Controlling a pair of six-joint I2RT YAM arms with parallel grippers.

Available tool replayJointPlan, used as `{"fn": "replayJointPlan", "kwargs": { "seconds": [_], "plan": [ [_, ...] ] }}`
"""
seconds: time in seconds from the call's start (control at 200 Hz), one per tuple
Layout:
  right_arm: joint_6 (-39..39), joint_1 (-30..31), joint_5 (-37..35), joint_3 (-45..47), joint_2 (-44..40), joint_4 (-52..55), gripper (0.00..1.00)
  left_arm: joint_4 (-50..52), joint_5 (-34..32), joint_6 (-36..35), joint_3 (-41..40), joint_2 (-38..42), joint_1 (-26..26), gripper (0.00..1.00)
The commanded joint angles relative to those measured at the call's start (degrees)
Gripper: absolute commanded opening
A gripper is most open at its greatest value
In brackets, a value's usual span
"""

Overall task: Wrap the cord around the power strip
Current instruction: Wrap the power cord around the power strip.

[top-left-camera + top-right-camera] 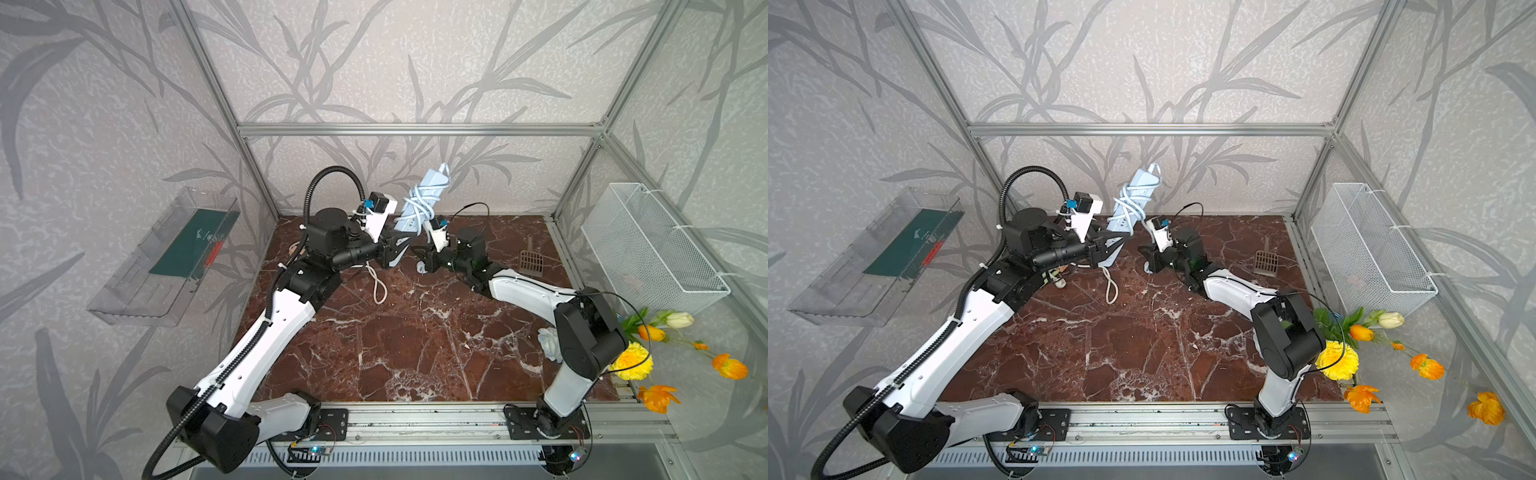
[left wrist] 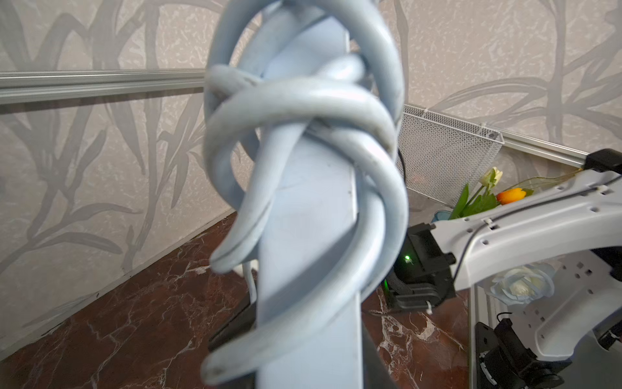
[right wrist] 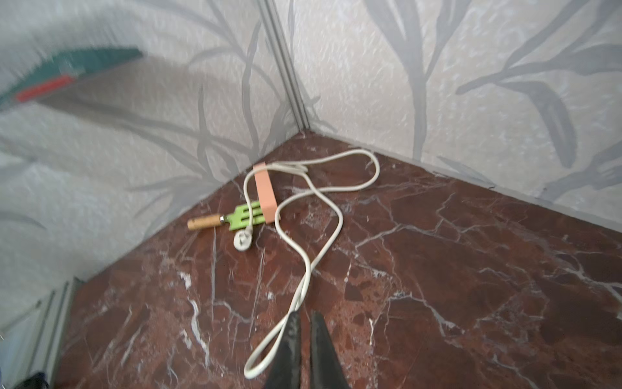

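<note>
**wirewrangler:** So where's this at? The left gripper (image 1: 392, 249) is clamped on the bottom end of the pale blue power strip (image 1: 424, 195), and the strip sticks up and away from the claw, tilted toward the back wall. The cord (image 1: 419, 205) is already looped round the body several times above the grip. In the left wrist view the coils (image 2: 303, 141) look loose and crossed over each other, not neat rows.

**benchbot_dan:** Yep, I'd call it late in the wrap. The right gripper (image 3: 304, 340) has its fingers nearly closed, most likely on something thin, probably a cord. It sits just beside the left claw, well above the marble table (image 1: 395, 353). The white cord loop (image 3: 303, 269) lying right ahead of its tips runs back to a second, pink power strip (image 3: 266, 195) in the corner, next to a green fork tool (image 3: 232, 220). Different cord, I think.

**wirewrangler:** So what's next?

**benchbot_dan:** My guess: find the blue cord's free tail, which I can't make out in any view. The right claw needs to open, take that tail and pull it snug or tuck it under a coil. The left should keep its hold low so the loops don't slide off.

**wirewrangler:** And it shouldn't snag that white loop by mistake.
</note>
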State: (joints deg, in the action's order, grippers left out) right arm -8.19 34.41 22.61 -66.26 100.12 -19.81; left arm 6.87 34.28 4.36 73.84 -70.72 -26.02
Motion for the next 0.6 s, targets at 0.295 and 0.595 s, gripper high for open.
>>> {"fn": "replayJointPlan", "kwargs": {
  "seconds": [0.295, 0.595],
  "plan": [
    [29.16, 12.87, -30.86, 3.37, -20.1, 30.72, 0.0, 15.86, -33.03, -15.76, 1.56, -7.82, 4.07, 0.0],
    [59.32, 19.64, -41.16, -7.37, -24.88, 29.95, 0.0, 26.54, -22.29, -15.95, 2.52, -13.69, -0.93, 0.0]
  ]
}}
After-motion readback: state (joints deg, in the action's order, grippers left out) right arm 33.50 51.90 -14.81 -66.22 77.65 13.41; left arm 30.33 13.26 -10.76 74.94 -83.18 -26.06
